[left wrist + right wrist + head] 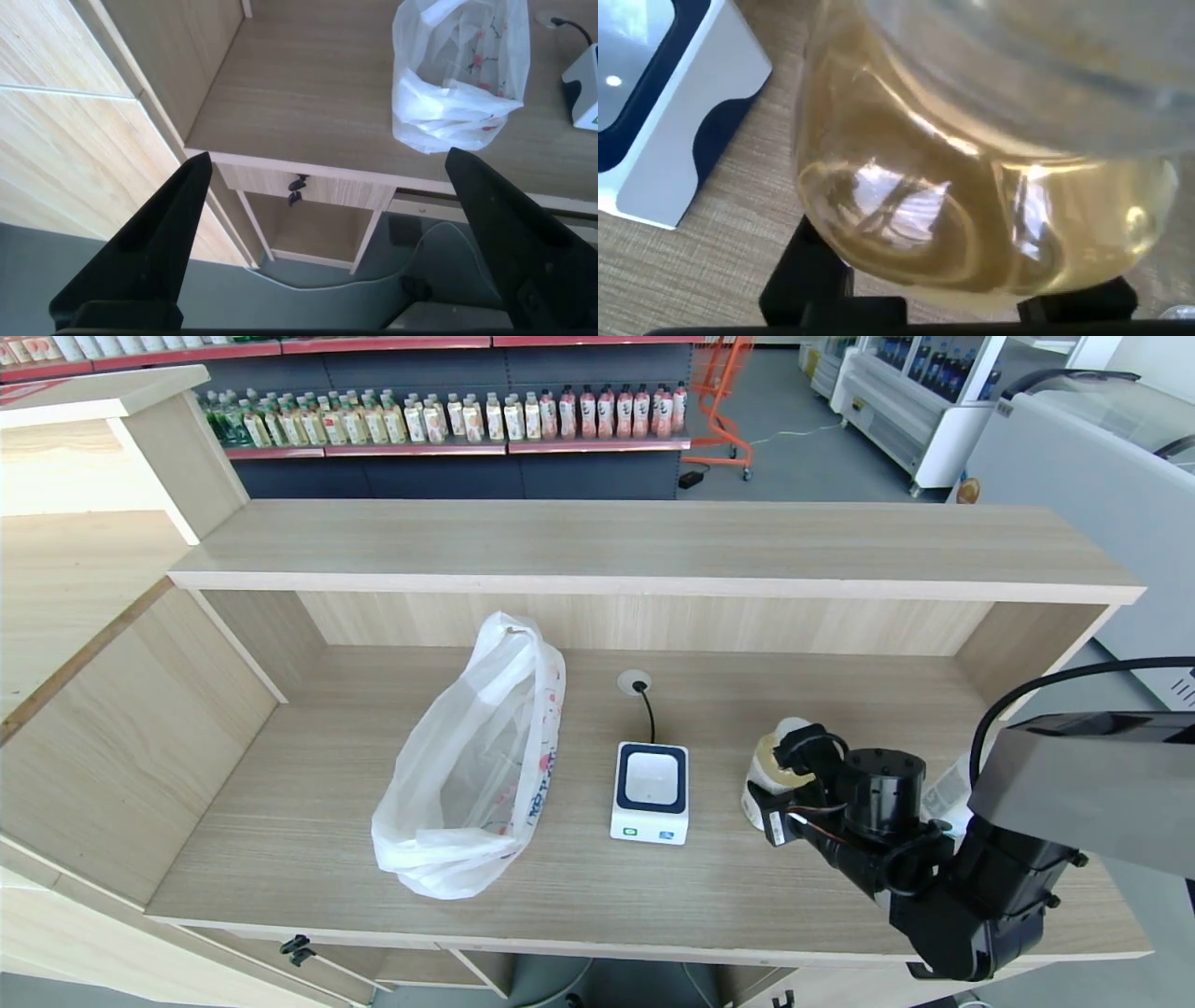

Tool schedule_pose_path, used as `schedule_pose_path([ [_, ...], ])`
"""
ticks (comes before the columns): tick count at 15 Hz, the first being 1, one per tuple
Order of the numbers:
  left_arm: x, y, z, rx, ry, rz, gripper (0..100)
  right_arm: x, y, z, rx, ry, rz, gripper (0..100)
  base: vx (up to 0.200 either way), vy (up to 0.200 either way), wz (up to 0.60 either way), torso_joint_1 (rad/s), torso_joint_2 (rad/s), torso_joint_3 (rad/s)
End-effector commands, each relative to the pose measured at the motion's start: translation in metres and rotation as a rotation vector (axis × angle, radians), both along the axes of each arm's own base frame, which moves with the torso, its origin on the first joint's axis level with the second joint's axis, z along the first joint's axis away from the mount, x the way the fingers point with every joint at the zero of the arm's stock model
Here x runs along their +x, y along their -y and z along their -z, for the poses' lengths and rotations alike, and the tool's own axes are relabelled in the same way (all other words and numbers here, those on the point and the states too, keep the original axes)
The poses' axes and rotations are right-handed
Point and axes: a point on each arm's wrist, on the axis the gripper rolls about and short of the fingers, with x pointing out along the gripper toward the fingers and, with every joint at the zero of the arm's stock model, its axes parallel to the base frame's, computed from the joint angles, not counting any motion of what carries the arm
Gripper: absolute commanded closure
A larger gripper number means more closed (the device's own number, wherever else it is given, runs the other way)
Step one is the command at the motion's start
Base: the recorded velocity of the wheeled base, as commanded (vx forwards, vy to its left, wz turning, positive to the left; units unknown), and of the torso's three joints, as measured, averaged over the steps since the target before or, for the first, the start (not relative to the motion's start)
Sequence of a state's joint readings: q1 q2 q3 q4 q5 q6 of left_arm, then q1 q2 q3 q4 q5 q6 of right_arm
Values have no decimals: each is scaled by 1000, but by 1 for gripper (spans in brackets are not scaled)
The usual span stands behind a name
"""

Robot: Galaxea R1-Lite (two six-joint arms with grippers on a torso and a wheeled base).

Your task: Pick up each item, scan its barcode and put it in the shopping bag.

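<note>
A bottle of yellowish drink point(764, 767) stands on the wooden counter point(653, 887), just right of the white and blue barcode scanner point(651, 791). My right gripper point(780, 784) is shut on the bottle. In the right wrist view the bottle point(971, 187) sits between the dark fingers point(808, 280), with the scanner point(654, 121) close beside it. A white plastic shopping bag point(481, 765) lies open left of the scanner. My left gripper point(329, 157) hangs open and holds nothing, higher than and in front of the counter's left end, with the bag point(458, 75) farther off.
A raised shelf point(653, 546) and side walls box in the counter. The scanner's cable point(646, 709) runs to a hole at the back. A pale clear item point(943, 793) is partly hidden behind the right arm. Drawers with a key point(297, 185) sit under the counter edge.
</note>
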State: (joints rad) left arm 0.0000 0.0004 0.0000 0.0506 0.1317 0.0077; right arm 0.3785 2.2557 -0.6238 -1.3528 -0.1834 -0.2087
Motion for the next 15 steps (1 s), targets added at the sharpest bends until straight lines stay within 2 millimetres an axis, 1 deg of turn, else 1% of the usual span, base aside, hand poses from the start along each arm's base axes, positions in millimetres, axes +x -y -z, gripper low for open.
schedule_pose_path([
  [1, 0, 0, 0, 0, 0, 0, 0, 4, -1, -1, -11, 16, -1, 100, 0, 0, 0, 0, 0, 0],
  [4, 0, 0, 0, 0, 0, 0, 0, 7, -2, -6, -8, 37, -7, 100, 0, 0, 0, 0, 0, 0],
  [6, 0, 0, 0, 0, 0, 0, 0, 10, -2, -16, 21, 75, -19, 100, 0, 0, 0, 0, 0, 0],
  [7, 0, 0, 0, 0, 0, 0, 0, 14, 9, -40, 86, 126, -37, 100, 0, 0, 0, 0, 0, 0],
  [8, 0, 0, 0, 0, 0, 0, 0, 13, 11, -53, 120, 142, -59, 100, 0, 0, 0, 0, 0, 0],
  [9, 0, 0, 0, 0, 0, 0, 0, 3, 17, -88, 209, 109, -151, 100, 0, 0, 0, 0, 0, 0],
  [10, 0, 0, 0, 0, 0, 0, 0, -17, 20, -118, 300, 39, -256, 100, 0, 0, 0, 0, 0, 0],
  [11, 0, 0, 0, 0, 0, 0, 0, -34, 24, -139, 361, -27, -353, 100, 0, 0, 0, 0, 0, 0],
  [12, 0, 0, 0, 0, 0, 0, 0, -49, 27, -154, 395, -65, -427, 100, 0, 0, 0, 0, 0, 0],
  [13, 0, 0, 0, 0, 0, 0, 0, -68, 31, -170, 435, -113, -526, 100, 0, 0, 0, 0, 0, 0],
  [15, 0, 0, 0, 0, 0, 0, 0, -86, 32, -187, 494, -136, -653, 100, 0, 0, 0, 0, 0, 0],
])
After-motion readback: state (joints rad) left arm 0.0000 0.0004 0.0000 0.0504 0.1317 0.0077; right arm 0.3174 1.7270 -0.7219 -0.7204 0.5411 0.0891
